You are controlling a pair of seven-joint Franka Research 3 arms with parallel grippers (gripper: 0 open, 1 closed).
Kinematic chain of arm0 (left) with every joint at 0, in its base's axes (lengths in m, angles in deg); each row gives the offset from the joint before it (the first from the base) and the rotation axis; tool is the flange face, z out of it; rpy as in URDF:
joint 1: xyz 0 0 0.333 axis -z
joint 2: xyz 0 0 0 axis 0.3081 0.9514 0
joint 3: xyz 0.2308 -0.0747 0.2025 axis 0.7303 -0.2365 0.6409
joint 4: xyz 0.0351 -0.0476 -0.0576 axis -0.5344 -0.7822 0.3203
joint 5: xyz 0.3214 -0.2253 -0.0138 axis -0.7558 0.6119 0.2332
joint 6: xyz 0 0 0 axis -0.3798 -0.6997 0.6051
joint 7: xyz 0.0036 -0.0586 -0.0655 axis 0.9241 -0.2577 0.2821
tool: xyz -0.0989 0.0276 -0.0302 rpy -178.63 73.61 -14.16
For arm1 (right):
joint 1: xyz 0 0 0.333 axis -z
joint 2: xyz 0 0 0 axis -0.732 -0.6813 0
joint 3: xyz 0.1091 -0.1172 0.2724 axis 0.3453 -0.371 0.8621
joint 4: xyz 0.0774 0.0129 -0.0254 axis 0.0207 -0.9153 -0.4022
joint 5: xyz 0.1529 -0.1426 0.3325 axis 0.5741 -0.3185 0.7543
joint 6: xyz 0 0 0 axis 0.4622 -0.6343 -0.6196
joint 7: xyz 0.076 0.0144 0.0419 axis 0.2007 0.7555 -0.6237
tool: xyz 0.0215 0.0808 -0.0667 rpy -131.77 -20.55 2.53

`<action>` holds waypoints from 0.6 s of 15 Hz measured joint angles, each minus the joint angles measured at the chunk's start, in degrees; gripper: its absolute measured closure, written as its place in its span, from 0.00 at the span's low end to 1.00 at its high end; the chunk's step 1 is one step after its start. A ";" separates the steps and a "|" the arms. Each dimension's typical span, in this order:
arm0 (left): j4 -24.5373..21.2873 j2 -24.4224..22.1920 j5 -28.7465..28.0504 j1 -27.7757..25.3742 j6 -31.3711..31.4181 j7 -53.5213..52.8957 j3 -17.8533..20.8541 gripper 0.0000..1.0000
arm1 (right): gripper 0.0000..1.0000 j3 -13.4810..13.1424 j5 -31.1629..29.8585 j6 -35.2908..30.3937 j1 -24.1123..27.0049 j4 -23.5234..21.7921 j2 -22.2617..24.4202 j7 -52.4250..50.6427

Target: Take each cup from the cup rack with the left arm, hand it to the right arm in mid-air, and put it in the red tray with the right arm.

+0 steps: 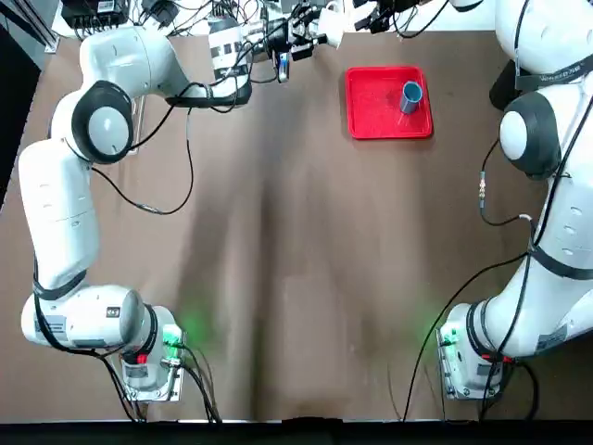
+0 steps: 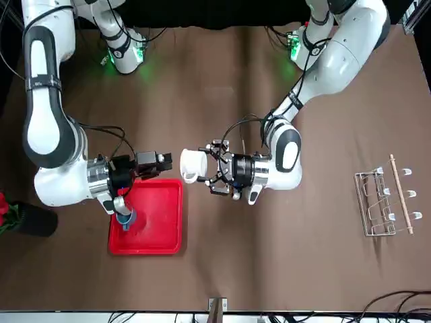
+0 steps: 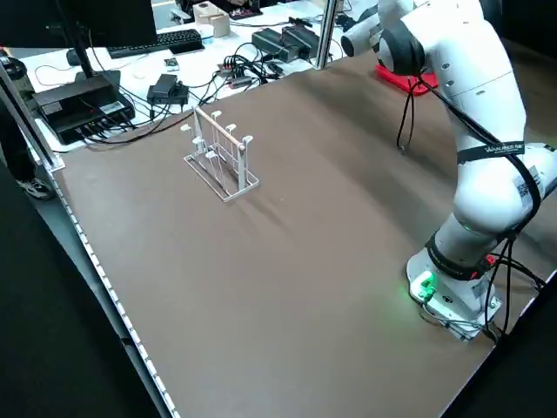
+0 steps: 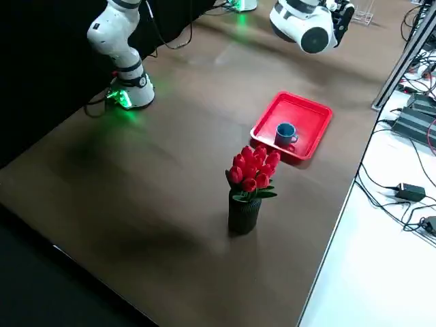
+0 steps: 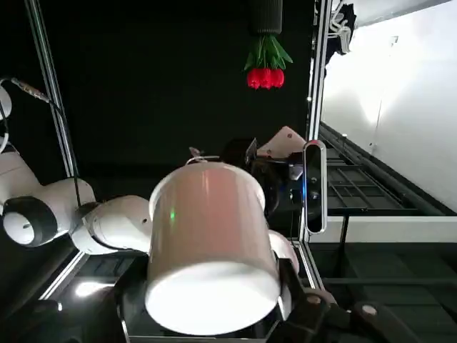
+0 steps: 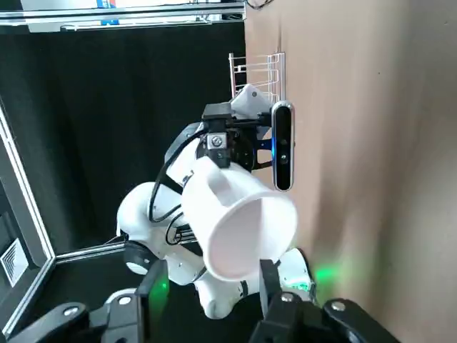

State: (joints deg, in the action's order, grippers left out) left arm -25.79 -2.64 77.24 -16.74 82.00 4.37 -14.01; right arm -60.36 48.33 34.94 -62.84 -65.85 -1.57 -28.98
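Observation:
My left gripper (image 2: 214, 165) is shut on the white cup (image 2: 192, 165) and holds it on its side in mid-air beside the red tray (image 2: 161, 222). The cup's open mouth faces my right gripper (image 2: 159, 163), which is open a short way from the rim. In the right wrist view the white cup (image 6: 243, 221) hangs just beyond my own two spread fingers (image 6: 269, 280). In the left wrist view the cup (image 5: 211, 250) hides most of the left fingers. The blue cup (image 1: 410, 95) stands upright in the red tray (image 1: 375, 116). No cups hang on the cup rack (image 2: 382, 202).
A dark vase of red tulips (image 4: 248, 191) stands near the table edge just past the tray. Cables and equipment lie beyond the table's far edge (image 1: 167, 14). The cup rack (image 3: 222, 158) stands far off on the left arm's side.

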 joint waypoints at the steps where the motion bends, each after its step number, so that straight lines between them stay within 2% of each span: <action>1: 0.00 0.01 0.34 0.11 0.00 -0.01 0.00 0.23 | 0.41 0.01 0.00 0.06 -0.06 0.00 -0.18 -0.56; 2: 0.00 0.01 0.51 0.24 0.00 -0.01 0.00 0.23 | 0.44 0.04 0.00 0.13 -0.14 0.00 -0.29 -0.74; 9: 0.00 0.02 0.88 0.79 0.00 -0.27 0.00 0.23 | 0.47 0.30 0.37 1.67 -3.07 -0.11 -0.69 -0.61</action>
State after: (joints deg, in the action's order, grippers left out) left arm -25.78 -2.62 78.12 -15.95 82.00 4.10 -14.01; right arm -60.05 48.70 36.61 -65.91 -65.96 -2.26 -29.60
